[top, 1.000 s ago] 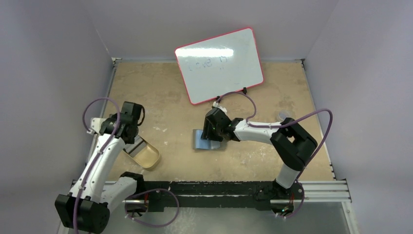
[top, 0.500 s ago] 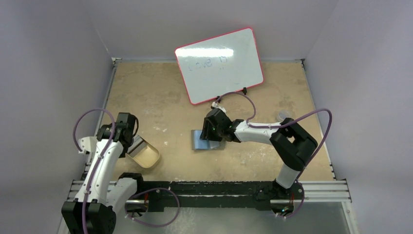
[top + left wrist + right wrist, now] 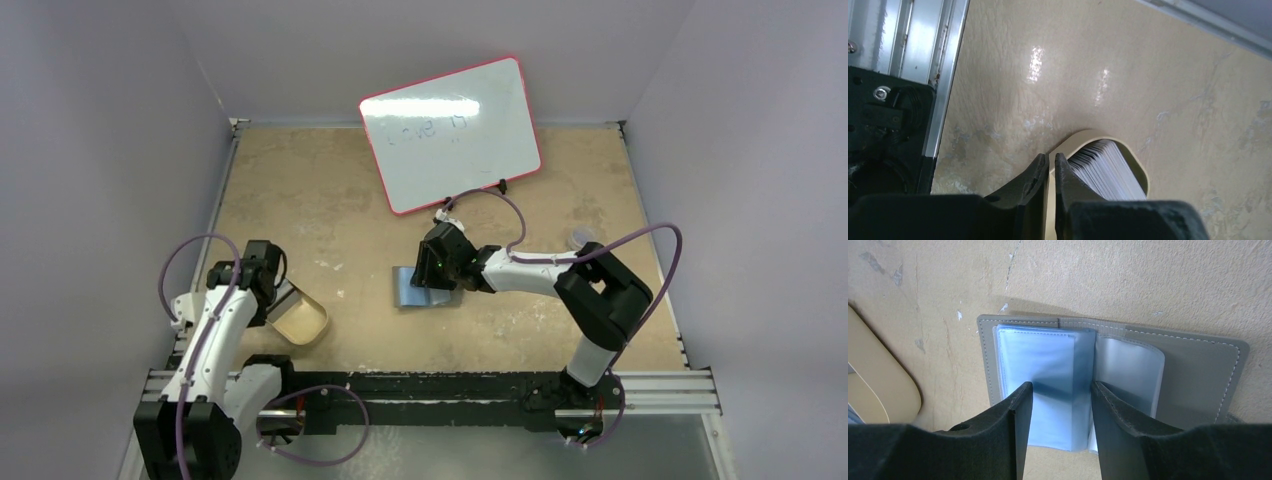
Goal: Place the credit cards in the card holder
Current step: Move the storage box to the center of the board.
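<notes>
The credit cards (image 3: 1103, 167) are a white stack standing on edge inside a gold tin (image 3: 1137, 167). My left gripper (image 3: 1052, 159) is almost shut above the tin, with the cards just right of its fingers. In the top view the tin (image 3: 303, 320) lies at the near left with the left gripper (image 3: 279, 300) over its left end. The card holder (image 3: 1193, 365) lies open and flat in the middle, grey cover down and blue-grey pockets (image 3: 1040, 357) up. My right gripper (image 3: 1061, 387) is open above it, its fingers resting on the pockets. In the top view this gripper (image 3: 437, 276) hides much of the card holder (image 3: 410, 291).
A red-rimmed whiteboard (image 3: 450, 133) leans at the back middle. The metal rail and arm base (image 3: 883, 115) sit close in front of the tin. A corner of the gold tin (image 3: 878, 382) shows left of the card holder.
The left arm has drawn back toward the near left and its jaws have gone from open to almost shut. The right arm and card holder stay put.
</notes>
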Action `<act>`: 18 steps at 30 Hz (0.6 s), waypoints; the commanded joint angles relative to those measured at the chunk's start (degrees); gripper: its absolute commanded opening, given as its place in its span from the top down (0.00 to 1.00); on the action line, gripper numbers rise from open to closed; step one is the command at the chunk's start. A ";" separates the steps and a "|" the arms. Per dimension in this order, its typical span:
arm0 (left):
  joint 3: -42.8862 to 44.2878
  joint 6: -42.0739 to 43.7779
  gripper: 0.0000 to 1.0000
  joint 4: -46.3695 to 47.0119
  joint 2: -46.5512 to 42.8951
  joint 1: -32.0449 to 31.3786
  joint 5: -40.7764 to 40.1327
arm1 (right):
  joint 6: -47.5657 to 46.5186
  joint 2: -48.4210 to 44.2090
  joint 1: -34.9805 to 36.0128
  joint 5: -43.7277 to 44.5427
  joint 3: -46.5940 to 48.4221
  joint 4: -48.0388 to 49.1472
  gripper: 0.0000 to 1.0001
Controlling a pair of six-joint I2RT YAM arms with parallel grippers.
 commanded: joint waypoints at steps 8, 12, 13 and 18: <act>-6.07 1.10 0.97 10.42 3.66 0.89 7.43 | -0.65 -0.17 0.44 -1.55 -1.78 -2.63 0.51; -9.31 3.61 1.00 16.25 4.10 0.90 11.01 | -0.54 -0.23 0.42 -1.50 -1.98 -2.70 0.51; -9.78 4.02 1.00 17.40 4.23 0.89 11.53 | -0.44 -0.17 0.46 -1.49 -1.96 -2.66 0.51; -8.59 6.92 1.00 21.14 4.99 0.89 12.40 | -0.41 0.40 0.42 -1.71 -1.64 -2.69 0.52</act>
